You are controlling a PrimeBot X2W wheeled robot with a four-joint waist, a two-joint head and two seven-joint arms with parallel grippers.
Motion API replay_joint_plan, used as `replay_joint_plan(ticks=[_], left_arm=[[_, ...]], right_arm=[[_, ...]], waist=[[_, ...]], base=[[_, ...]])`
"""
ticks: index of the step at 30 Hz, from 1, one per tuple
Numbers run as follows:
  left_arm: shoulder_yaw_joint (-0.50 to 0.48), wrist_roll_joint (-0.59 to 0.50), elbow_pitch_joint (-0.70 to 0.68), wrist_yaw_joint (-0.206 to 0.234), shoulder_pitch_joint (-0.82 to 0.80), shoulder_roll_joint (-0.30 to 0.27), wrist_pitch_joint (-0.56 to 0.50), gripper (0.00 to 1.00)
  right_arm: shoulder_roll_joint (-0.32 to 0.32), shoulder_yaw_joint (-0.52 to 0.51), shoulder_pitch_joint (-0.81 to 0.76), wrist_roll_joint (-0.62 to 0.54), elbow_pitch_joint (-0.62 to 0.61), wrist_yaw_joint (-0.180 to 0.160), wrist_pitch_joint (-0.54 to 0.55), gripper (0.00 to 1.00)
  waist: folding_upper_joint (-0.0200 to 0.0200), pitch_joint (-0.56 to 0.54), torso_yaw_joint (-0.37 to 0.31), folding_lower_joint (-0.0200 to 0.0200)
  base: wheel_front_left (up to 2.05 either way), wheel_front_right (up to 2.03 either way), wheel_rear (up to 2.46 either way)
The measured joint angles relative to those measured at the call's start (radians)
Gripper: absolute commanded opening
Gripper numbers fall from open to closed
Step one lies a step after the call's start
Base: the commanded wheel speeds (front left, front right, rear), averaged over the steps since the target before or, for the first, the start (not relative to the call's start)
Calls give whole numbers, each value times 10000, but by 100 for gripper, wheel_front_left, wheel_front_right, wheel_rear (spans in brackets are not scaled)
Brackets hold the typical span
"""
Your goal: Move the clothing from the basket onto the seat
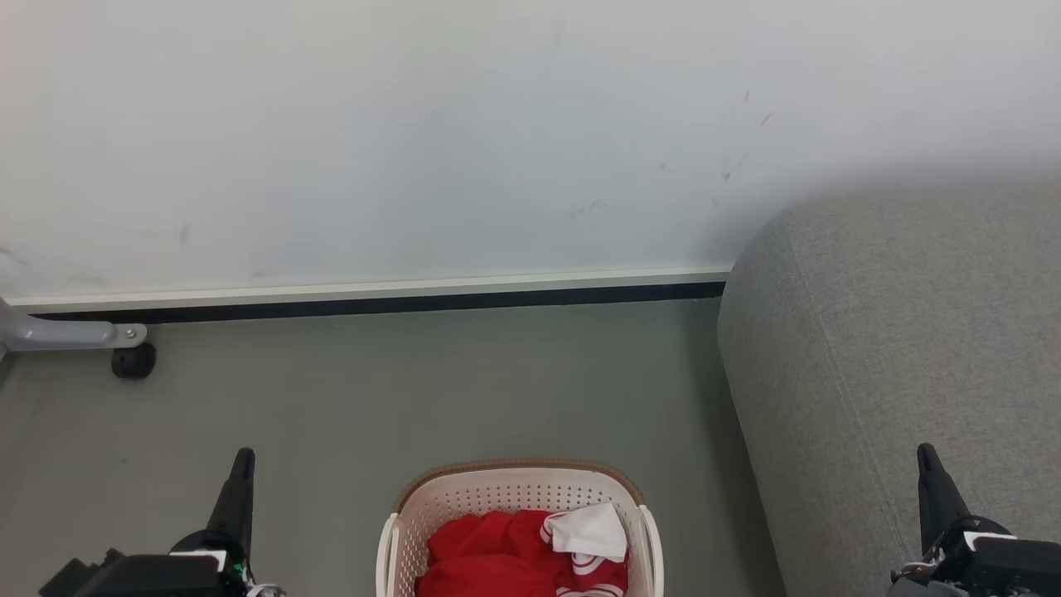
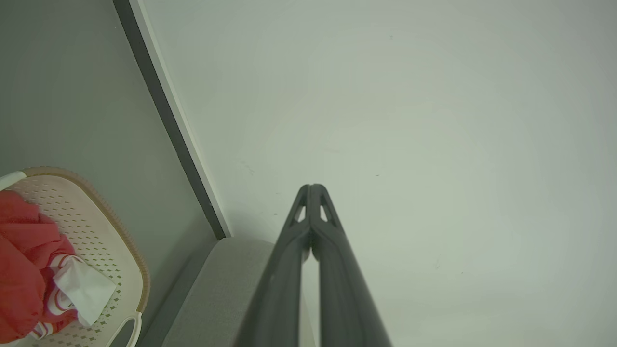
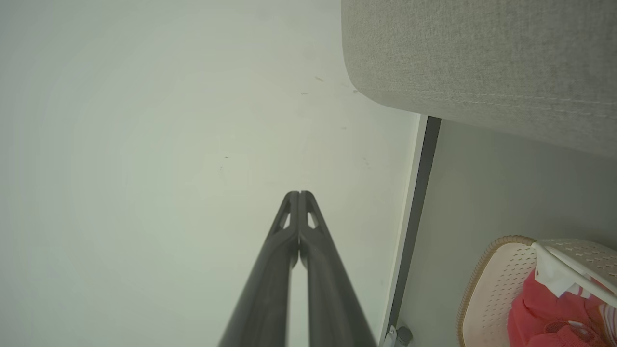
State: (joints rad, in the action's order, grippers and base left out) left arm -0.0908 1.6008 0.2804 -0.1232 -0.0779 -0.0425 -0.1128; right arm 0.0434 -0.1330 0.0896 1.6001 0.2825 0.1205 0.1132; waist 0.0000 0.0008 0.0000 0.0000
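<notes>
Floor [image 1: 414, 390] holds basket [image 1: 497, 497] beside seat [image 1: 895, 348]; left gripper [image 2: 312, 189], right gripper [image 3: 299, 194] pressed together, empty.

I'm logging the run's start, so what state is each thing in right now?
clothing: heaped inside the basket, not gripped.
basket: upright on the floor.
seat: no clothing on the part in view.
left tool: shut, holding nothing.
right tool: shut, holding nothing.

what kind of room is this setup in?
Likely a staged living-room corner: a grey upholstered seat, a laundry basket of red clothing on a grey floor, against a plain white wall.
</notes>
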Motion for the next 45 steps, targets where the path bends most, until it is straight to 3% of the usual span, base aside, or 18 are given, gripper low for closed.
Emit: replay_joint_plan(ticks=[15, 16, 22, 45], left_arm=[[0, 0, 0, 0, 0, 0, 0, 0], [2, -2, 8, 0, 1, 0, 0, 100], [33, -2, 414, 15, 415, 111, 2, 100], [173, -520, -268, 13, 409, -21, 366, 100]], right_arm=[[0, 0, 0, 0, 0, 0, 0, 0], [-2, 2, -1, 0, 10, 0, 0, 100], [-155, 102, -400, -2, 445, -61, -33, 100], [-144, 871, -373, -642, -146, -59, -830, 100]], waist=[[0, 0, 0, 0], [0, 0, 0, 0], [0, -1, 1, 0], [0, -4, -48, 0]], base=[[0, 0, 0], [0, 0, 0], [0, 0, 0], [0, 0, 0]])
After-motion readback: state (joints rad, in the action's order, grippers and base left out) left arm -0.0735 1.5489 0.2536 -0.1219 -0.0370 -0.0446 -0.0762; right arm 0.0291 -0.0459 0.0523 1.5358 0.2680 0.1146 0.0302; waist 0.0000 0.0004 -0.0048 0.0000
